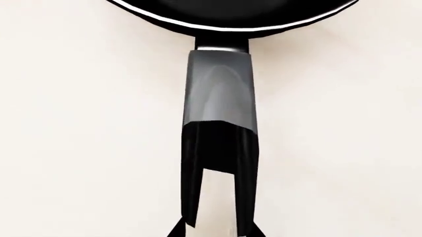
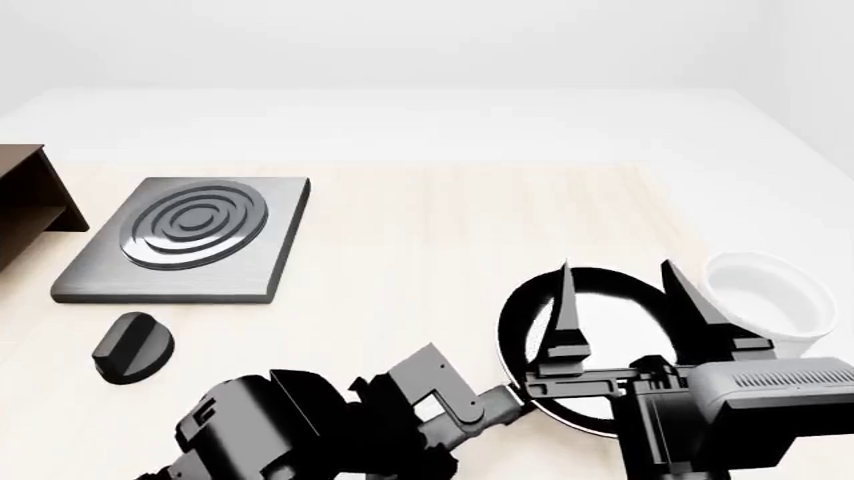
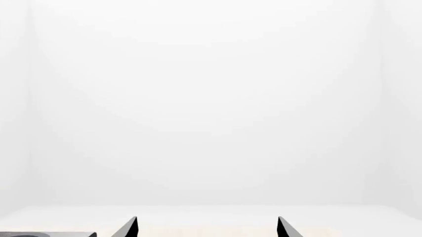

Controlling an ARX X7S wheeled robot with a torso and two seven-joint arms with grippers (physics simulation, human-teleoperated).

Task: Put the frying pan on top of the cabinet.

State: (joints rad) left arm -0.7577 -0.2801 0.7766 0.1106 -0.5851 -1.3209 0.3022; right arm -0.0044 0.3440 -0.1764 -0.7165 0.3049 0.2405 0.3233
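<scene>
On the table, left pincer grips frying pan handle.

Head view high, down over desk; left wrist close along frying pan handle; right wrist level, outward.

The pale wooden table carries five things. The pan lies on it directly behind the right gripper's spread fingers, its rim showing between them. The white bowl sits just outside the outer finger, beside the pan. Well to the fingers' left lie the grey burner plate and a black knob. The cabinet stands farthest left.
</scene>
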